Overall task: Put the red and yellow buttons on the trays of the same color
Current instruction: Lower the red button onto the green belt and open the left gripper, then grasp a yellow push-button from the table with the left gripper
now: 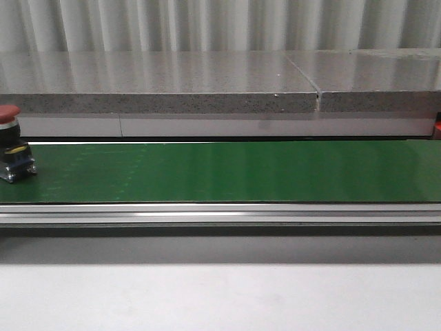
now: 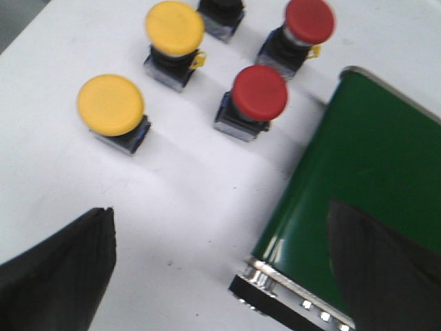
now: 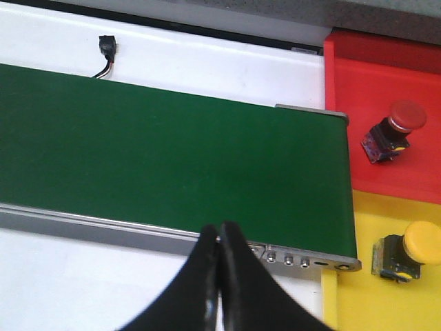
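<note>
The front view showed a green belt [image 1: 227, 172] running across the frame, with a grey stone ledge [image 1: 158, 86] behind it and a metal rail [image 1: 220, 212] along its near edge. One red button [image 1: 12, 148] stood upright on the belt at the far left end, partly cut off by the frame edge. Neither arm appeared in this view.

In the left wrist view, the left gripper [image 2: 220, 269] had its fingers [image 2: 58, 272] set wide apart, with nothing between them. It hung above the white table [image 2: 179, 200] beside the belt end [image 2: 365, 158]. Four buttons stood on the table: two yellow buttons [image 2: 110, 105] [image 2: 174, 29] and two red buttons [image 2: 258, 93] [image 2: 309, 21]. All four stood upright and apart from one another. A fifth black base [image 2: 220, 12] showed at the frame edge; its cap color could not be told.

In the right wrist view, the right gripper [image 3: 219, 241] had its fingers pressed together, holding nothing. It hung over the near rail of the belt [image 3: 172, 152]. Past the belt end lay a red tray [image 3: 386, 110] and a yellow tray [image 3: 372, 221], touching edge to edge. A red button [image 3: 393, 129] stood upright on the red tray. A yellow button [image 3: 410, 249] stood upright on the yellow tray. A small black connector [image 3: 106, 49] with wires lay on the table beyond the belt.
</note>
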Robot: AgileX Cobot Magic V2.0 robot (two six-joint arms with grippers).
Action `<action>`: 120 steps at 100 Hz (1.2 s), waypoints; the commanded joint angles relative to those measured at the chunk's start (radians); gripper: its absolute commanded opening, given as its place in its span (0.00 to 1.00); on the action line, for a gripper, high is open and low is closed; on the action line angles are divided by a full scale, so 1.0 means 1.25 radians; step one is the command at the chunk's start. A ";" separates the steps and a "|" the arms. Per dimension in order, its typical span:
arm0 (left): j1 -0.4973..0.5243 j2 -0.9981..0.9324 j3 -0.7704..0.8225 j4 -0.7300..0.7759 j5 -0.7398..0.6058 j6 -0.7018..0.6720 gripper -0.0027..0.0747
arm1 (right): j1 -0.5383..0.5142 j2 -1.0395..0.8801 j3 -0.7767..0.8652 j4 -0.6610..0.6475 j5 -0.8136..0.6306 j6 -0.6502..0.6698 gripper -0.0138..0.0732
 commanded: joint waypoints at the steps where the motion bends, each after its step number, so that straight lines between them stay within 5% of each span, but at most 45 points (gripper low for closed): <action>1: 0.015 0.012 -0.012 -0.012 -0.058 -0.010 0.79 | 0.003 0.000 -0.020 0.001 -0.049 -0.009 0.08; 120: 0.061 0.376 -0.166 0.007 -0.117 -0.031 0.79 | 0.003 0.000 -0.020 0.001 -0.049 -0.009 0.08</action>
